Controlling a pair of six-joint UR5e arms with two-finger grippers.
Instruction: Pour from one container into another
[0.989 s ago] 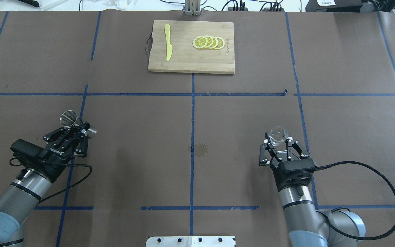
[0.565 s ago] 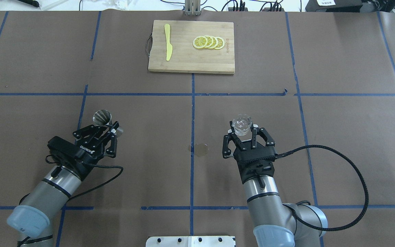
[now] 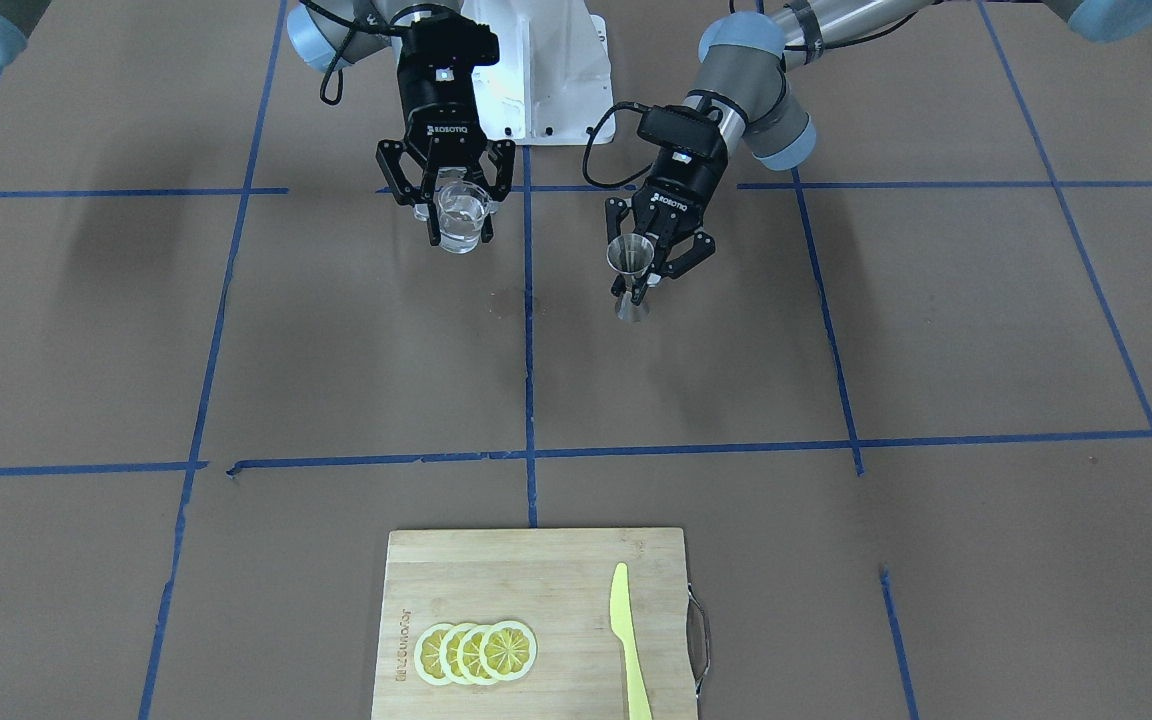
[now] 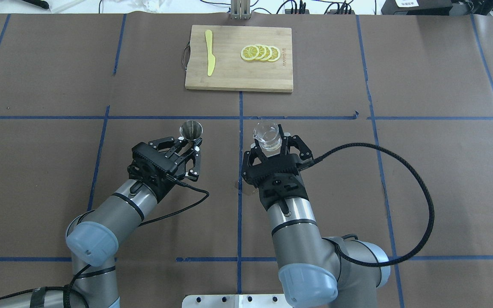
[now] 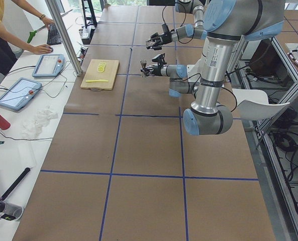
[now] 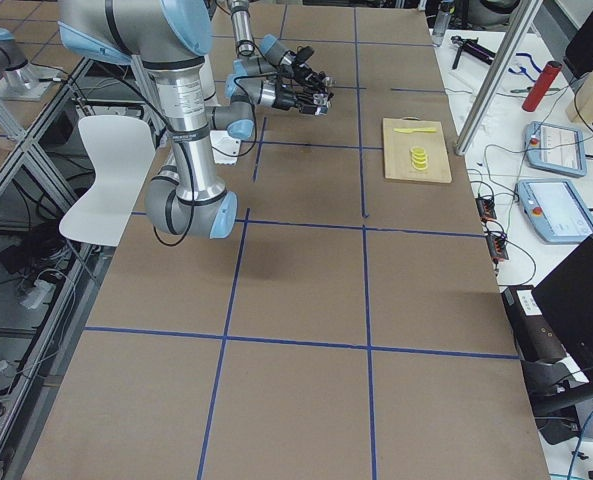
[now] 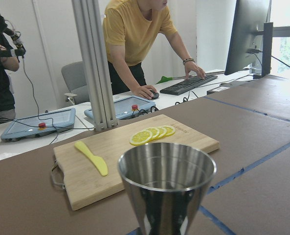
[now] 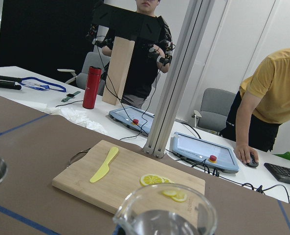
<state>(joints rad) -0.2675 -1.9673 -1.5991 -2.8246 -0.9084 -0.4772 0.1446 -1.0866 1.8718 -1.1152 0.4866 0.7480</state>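
The left gripper (image 4: 188,143) is clamping the steel jigger (image 4: 191,129) at its narrow waist, carrying it upright above the tabletop (image 4: 336,192), mouth facing up. At its three o'clock, near but apart, the right gripper (image 4: 271,143) is squeezing the glass tumbler (image 4: 267,134) round its wall, with clear liquid inside. The jigger looks light, stiff and slick. The glass looks heavier and breakable, so I'd want a firm mid-wall hold and a slow tilt toward nine o'clock.

Robotics lab, tape-gridded table (image 4: 422,171), teach pendants (image 5: 49,65), aluminium post (image 8: 171,83)
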